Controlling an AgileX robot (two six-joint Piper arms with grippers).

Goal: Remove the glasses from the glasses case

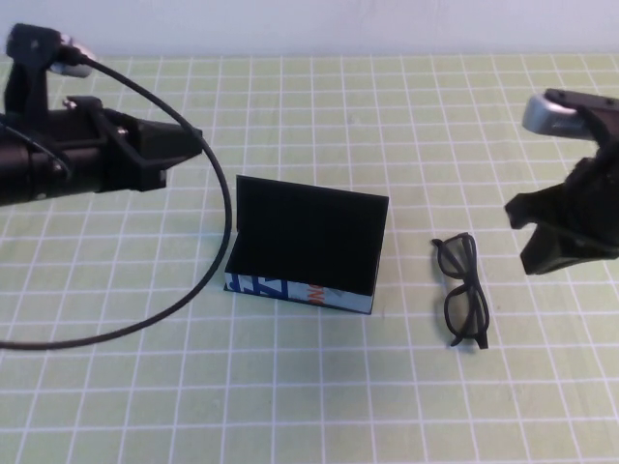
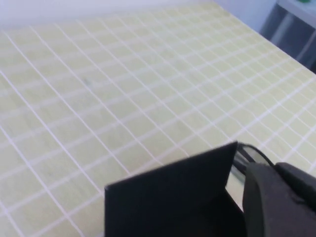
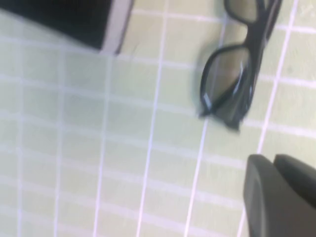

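From above, the glasses case [image 1: 308, 249] stands open on the gridded table [image 1: 290, 406], its flat black lid upright, the glasses [image 1: 463, 290] folded just right of it (out of the case). The left gripper [image 1: 155, 155] hovers left of the lid; its fingers are shut, and its wrist view shows only the lid's back [image 2: 173, 192]. The right gripper [image 1: 556, 237] hangs nearly closed right of the glasses, whose black frame [image 3: 237, 74] shows at the upper right of its wrist view.

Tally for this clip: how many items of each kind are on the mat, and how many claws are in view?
Glasses, on the mat right of the case: 1
Case, lid up: 1
Claws: 2, left claw behind-left of the case, right claw nearly closed, right of the glasses
Total: 4
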